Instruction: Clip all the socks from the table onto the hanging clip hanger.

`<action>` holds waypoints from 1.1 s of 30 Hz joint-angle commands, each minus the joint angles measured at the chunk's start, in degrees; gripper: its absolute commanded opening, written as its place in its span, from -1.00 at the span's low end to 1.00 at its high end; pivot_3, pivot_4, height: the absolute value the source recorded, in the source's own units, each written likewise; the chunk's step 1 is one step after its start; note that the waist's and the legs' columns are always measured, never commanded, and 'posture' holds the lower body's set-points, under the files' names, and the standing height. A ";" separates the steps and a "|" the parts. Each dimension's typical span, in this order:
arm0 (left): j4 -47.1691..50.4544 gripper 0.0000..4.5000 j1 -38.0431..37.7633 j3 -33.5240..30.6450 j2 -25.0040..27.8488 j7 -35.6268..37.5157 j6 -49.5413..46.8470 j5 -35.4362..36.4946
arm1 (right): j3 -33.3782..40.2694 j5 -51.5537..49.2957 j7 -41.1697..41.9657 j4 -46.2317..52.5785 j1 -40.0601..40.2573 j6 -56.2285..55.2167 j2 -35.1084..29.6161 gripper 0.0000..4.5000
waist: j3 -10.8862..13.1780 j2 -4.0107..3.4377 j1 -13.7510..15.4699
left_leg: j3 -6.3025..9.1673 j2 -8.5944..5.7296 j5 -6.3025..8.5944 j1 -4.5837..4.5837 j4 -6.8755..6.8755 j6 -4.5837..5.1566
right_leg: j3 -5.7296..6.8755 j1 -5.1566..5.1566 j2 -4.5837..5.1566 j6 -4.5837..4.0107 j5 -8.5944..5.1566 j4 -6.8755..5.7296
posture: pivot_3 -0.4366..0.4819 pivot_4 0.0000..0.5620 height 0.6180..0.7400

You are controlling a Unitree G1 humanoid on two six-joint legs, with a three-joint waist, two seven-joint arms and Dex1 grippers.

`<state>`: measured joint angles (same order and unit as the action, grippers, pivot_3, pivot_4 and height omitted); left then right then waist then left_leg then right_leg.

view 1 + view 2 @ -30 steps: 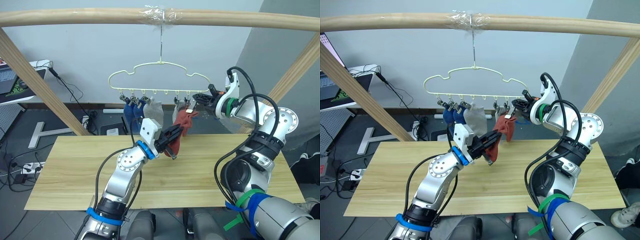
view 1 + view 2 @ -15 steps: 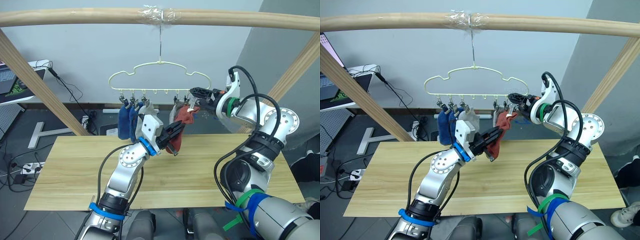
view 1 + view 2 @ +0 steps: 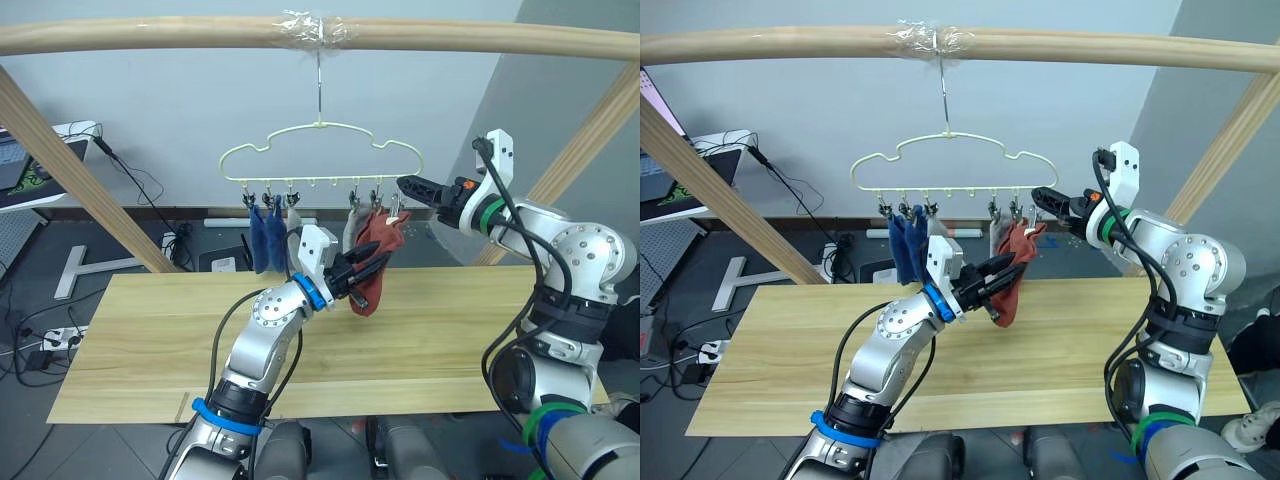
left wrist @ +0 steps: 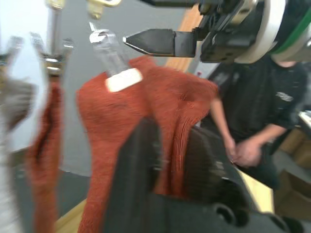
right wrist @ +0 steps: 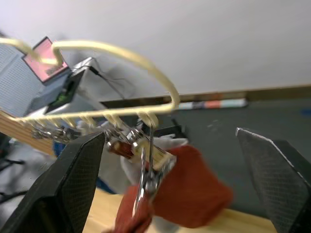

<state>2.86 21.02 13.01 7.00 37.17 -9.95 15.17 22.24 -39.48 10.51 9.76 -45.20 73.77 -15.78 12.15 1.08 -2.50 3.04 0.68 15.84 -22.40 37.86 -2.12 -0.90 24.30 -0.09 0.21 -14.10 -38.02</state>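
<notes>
The last red sock (image 3: 378, 268) now hangs from the end clip (image 4: 108, 50) of the hanger (image 3: 320, 150), and the left gripper (image 3: 368, 271) pinches it while the right gripper (image 3: 408, 186) is open beside it, so the left should let go next.

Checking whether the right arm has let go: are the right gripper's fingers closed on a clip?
No, the right gripper is open, its fingers spread wide with the clip on the clip hanger between them, untouched.

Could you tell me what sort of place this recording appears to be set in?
Probably a robotics lab or test room: a rough pole frame holds the clip hanger over a bare plank table, with cables and a power strip on the floor.
</notes>
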 commanded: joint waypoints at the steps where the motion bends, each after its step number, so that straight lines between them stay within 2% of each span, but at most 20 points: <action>1: 0.91 0.09 1.00 -0.72 -0.15 1.05 -0.40 1.51 | -0.76 -0.26 1.39 3.11 0.67 -3.95 -1.13 1.00 | 0.00 0.00 -0.32 | 0.00 0.00 0.00 0.02 0.01 0.00 | 0.00 0.00 0.00 0.00 0.00 -0.02 | -0.22 -0.41 1.00; 6: 0.84 0.80 0.48 -0.88 0.55 1.59 -0.92 1.52 | 0.01 -1.37 0.57 4.14 1.80 -5.31 -0.77 1.00 | -0.01 -0.01 -0.60 | 0.00 0.01 0.00 0.03 0.04 0.00 | -0.01 -0.01 -0.06 0.00 0.00 -0.04 | -0.24 -0.42 1.00; 8: 1.46 0.98 -0.18 -1.84 1.93 1.40 -1.24 1.36 | -2.83 0.22 3.07 5.63 4.02 -7.19 -3.56 1.00 | -0.01 -0.01 -0.62 | 0.00 0.01 0.00 0.02 0.04 0.00 | -0.02 -0.01 -0.06 0.00 0.01 -0.04 | -0.23 -0.43 1.00; 11: 3.35 0.98 -2.41 -4.95 6.95 2.08 -1.32 1.31 | -10.89 5.35 11.66 10.41 13.28 -14.84 -12.84 1.00 | -0.03 0.00 -0.34 | 0.04 0.00 0.00 -0.01 0.01 0.00 | 0.03 -0.01 -0.04 0.03 -0.01 0.02 | -0.22 -0.43 1.00; 16: 6.05 0.98 -5.60 -11.77 13.81 2.42 -4.99 4.19 | -14.21 9.62 20.20 10.80 22.00 -27.55 -18.94 1.00 | -0.02 -0.01 -0.55 | -0.13 0.03 0.02 0.00 0.04 0.02 | -0.04 0.04 0.00 0.19 -0.11 -0.01 | -0.16 -0.42 1.00; 19: 6.90 0.98 -9.82 -18.35 19.92 2.53 -7.43 4.94 | -14.58 12.00 25.85 9.21 26.09 -34.70 -22.13 1.00 | -0.02 0.00 -0.56 | -0.18 0.04 0.01 0.10 0.09 0.02 | -0.05 -0.03 0.00 0.37 -0.21 0.00 | -0.09 -0.44 1.00; 23: 6.96 0.98 -14.15 -24.63 26.14 2.45 -8.91 5.29 | -13.85 13.36 30.10 8.12 29.32 -40.32 -24.91 1.00 | -0.02 0.00 -0.24 | -0.15 0.13 0.02 0.30 0.06 0.02 | -0.04 -0.14 0.00 0.38 -0.23 -0.03 | -0.06 -0.45 1.00; 28: 4.20 0.98 -21.73 -36.90 35.28 2.95 -8.74 4.06 | -11.16 13.65 34.61 7.90 33.39 -45.16 -28.36 1.00 | -0.04 0.04 0.44 | -0.18 0.12 0.01 0.34 0.06 0.01 | -0.07 -0.17 0.07 0.38 -0.23 -0.02 | -0.01 -0.49 1.00; 30: 4.17 0.98 -23.90 -39.64 36.99 3.50 -9.07 4.66 | -9.99 13.11 34.06 7.22 32.73 -45.22 -28.27 1.00 | -0.06 0.06 0.62 | -0.17 0.17 0.02 0.35 0.05 0.01 | -0.07 -0.15 0.16 0.37 -0.23 -0.02 | -0.01 -0.49 1.00; 33: 3.31 0.98 -24.62 -40.61 36.71 2.51 -8.38 4.15 | -9.62 12.47 32.70 6.15 30.73 -44.04 -27.33 1.00 | -0.09 0.07 1.15 | -0.18 0.09 0.02 0.42 0.07 0.00 | -0.07 -0.23 0.27 0.38 -0.22 -0.02 | 0.04 -0.52 1.00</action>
<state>5.72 -3.46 -26.65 43.65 40.05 -19.41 19.15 10.99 -26.03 43.62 15.27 -13.09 30.10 -43.36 12.06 1.15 -1.34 2.85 0.75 15.86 -21.97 37.95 -2.12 -0.97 24.05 0.20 0.58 -14.32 -38.05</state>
